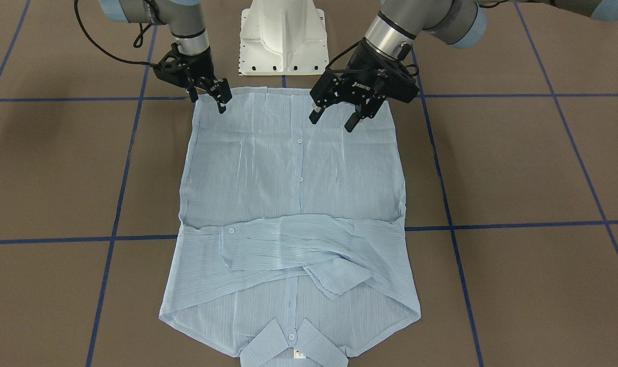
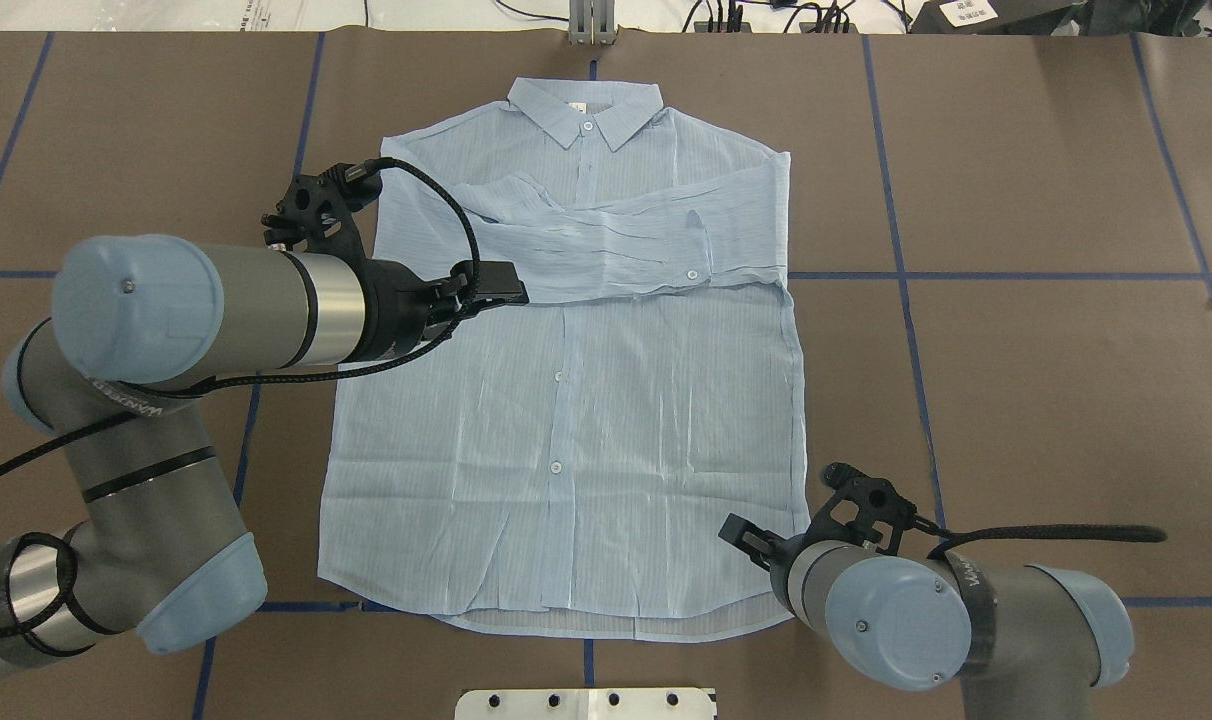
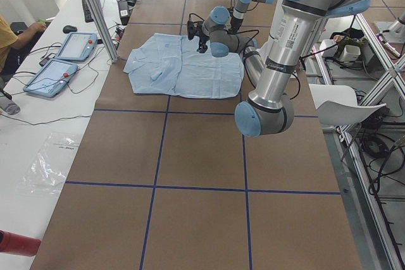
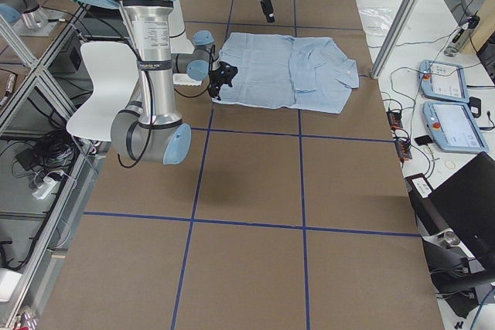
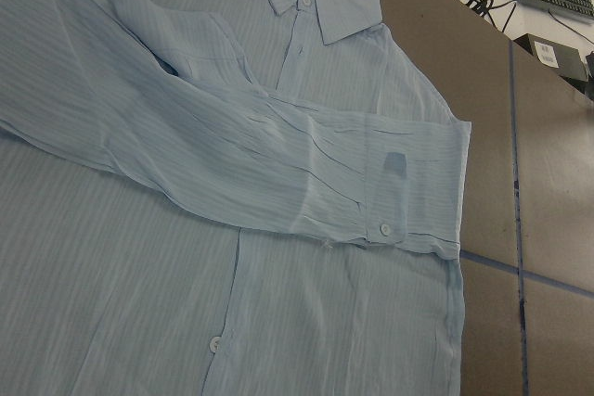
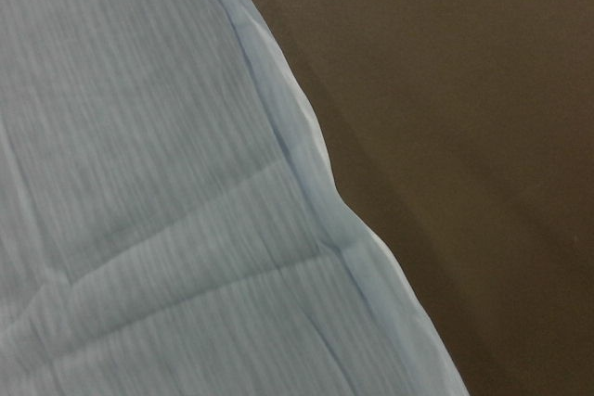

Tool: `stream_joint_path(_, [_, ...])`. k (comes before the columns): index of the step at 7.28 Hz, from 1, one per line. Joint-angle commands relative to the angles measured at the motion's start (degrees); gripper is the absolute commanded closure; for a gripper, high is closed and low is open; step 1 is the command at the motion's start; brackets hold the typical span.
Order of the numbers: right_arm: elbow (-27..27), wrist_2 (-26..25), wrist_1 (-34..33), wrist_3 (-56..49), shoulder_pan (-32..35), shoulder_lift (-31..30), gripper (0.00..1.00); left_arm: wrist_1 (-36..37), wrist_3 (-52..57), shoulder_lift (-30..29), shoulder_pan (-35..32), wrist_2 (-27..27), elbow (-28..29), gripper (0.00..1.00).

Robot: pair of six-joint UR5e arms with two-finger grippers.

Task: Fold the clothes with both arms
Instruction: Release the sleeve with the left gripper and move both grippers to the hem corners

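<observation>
Shirt (image 1: 288, 173): thin matt cloth, faintly see-through, finely striped, creased.
Buttons (image 1: 300, 141): small, white, smooth; plastic by the look.
My arms (image 2: 316, 310): silver-grey metal tubes, satin sheen.
Joint caps (image 2: 131, 290): smooth pale blue plastic, low gloss.
My left gripper (image 1: 332, 121) and right gripper (image 1: 207, 100): black, matt.
Cables (image 2: 1066, 532): black braided sheath.
Table (image 1: 518, 168): matt brown covering, fine grain; blue tape lines (image 1: 492, 95).
Pedestal (image 1: 283, 35): white, smooth, slightly glossy.
</observation>
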Motion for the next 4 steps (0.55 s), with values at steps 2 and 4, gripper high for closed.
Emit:
stream_joint_path(2, [1.84,-0.48,-1.81,1.05,-2.62,-2.28,0.01,0.13,0.09,0.94,0.42,2.19,-0.05,0.0])
stream_joint_path(4, [6.76,-0.4,-10.85,1.49,-3.42,-2.12,0.07,0.13,0.09,1.13,0.68,4.73,-0.13,0.0])
